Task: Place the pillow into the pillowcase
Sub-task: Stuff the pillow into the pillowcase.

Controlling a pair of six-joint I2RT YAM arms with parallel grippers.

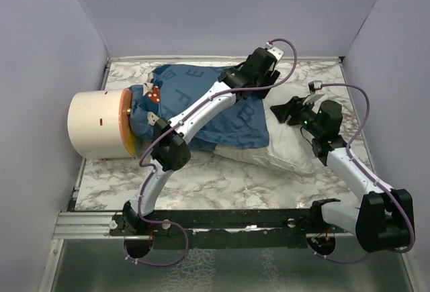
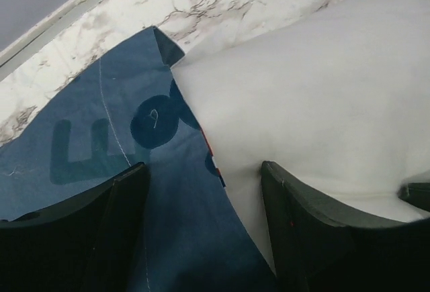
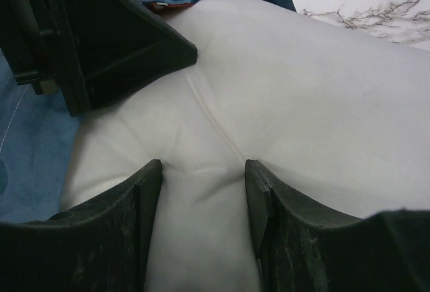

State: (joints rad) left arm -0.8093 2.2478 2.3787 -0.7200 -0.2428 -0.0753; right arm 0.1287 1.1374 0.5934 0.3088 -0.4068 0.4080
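We see the pillowcase as a floppy blue cloth sack with darker printed letters, crumpled on the marble-patterned table. 1 end carries a red bow print and sits against an orange disc on a smooth white cylinder at the table's left edge.

The pillow is plump, white, matte fabric, softly creased. Its right end sticks out of the pillowcase mouth toward the right side of the table and the rest sits under the blue cloth; how far in, we cannot tell. In the left wrist view the stitched blue hem lies over the white fabric, with a line of pale thread showing.

The left arm reaches over the sack. The left fingers are dark, wedge-shaped and wide apart: 1 is on blue cloth, the other on the pillow, with the hem edge between them and nothing clamped.

The right fingers stand partly apart, dug into the pillow. A pucker of white fabric fills the gap and creases run into it — whether they truly clamp it we cannot tell.
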